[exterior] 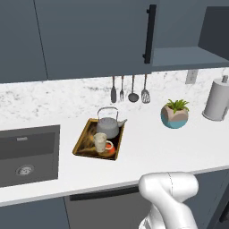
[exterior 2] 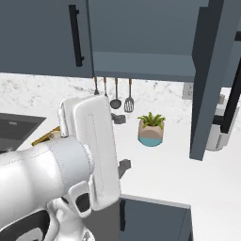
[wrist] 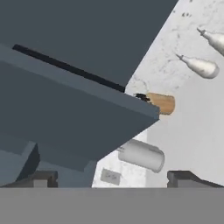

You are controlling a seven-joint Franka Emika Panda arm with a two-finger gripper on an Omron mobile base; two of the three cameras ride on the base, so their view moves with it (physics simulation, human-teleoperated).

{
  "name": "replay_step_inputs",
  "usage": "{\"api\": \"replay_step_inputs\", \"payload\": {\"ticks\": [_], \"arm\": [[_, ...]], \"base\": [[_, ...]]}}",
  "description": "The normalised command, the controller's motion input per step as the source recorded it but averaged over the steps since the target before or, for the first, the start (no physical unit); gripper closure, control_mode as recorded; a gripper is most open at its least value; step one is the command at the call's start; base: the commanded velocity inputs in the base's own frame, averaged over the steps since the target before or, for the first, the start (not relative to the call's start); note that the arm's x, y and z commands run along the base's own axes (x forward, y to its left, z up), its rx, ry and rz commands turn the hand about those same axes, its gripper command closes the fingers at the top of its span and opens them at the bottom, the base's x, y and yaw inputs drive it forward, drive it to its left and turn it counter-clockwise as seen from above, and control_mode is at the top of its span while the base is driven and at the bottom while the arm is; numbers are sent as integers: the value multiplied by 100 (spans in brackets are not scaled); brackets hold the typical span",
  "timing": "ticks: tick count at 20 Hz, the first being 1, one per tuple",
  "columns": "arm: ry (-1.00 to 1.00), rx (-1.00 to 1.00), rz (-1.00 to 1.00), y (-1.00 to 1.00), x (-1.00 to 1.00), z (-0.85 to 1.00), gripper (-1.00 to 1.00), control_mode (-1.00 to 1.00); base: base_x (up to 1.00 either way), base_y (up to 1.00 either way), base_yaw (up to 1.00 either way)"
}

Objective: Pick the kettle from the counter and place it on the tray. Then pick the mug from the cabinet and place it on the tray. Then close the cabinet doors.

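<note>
Kettle and mug both sit inside the tray, which lies on the white speckled desk just right of the dark sink basin. Kettle at the far end of the tray, upright, wire handle arched over it. Mug at the near end, upright, just in front of the kettle; whether they touch I cannot tell.

Above the desk hangs the cabinet. Its left door lies flat, closed, with the black bar handle on its right edge. Right of it the cabinet stands open, shelf showing. In the right base view the right door swings out toward the room, edge-on.

Four utensils hang on the back wall beneath the cabinet. A teal plant pot stands on the desk right of the tray, well apart from it. Paper-towel roll at the far right, against the wall.

The claw is up near the cabinet: hand view shows slate-blue cabinet panels close ahead, with the paper-towel roll and two hanging utensils seen at a tilt past it. The fingertips sit wide apart with nothing between them.
</note>
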Motion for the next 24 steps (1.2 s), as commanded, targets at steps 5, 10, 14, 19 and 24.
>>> {"api": "replay_step_inputs", "payload": {"ticks": [5, 10, 14, 19, 24], "arm": [[-16, 15, -6, -61, -31, 20, -100, -100], [-1, 6, -31, -53, -11, 5, -100, -100], [-10, 0, -23, -49, -8, 0, -100, -100], [-33, 0, -1, -54, -8, 0, -100, -100], [-27, 0, 0, -57, 3, -8, -100, -100]], "base": [[0, 0, 0], [0, 0, 0], [0, 0, 0], [0, 0, 0], [0, 0, 0]]}}
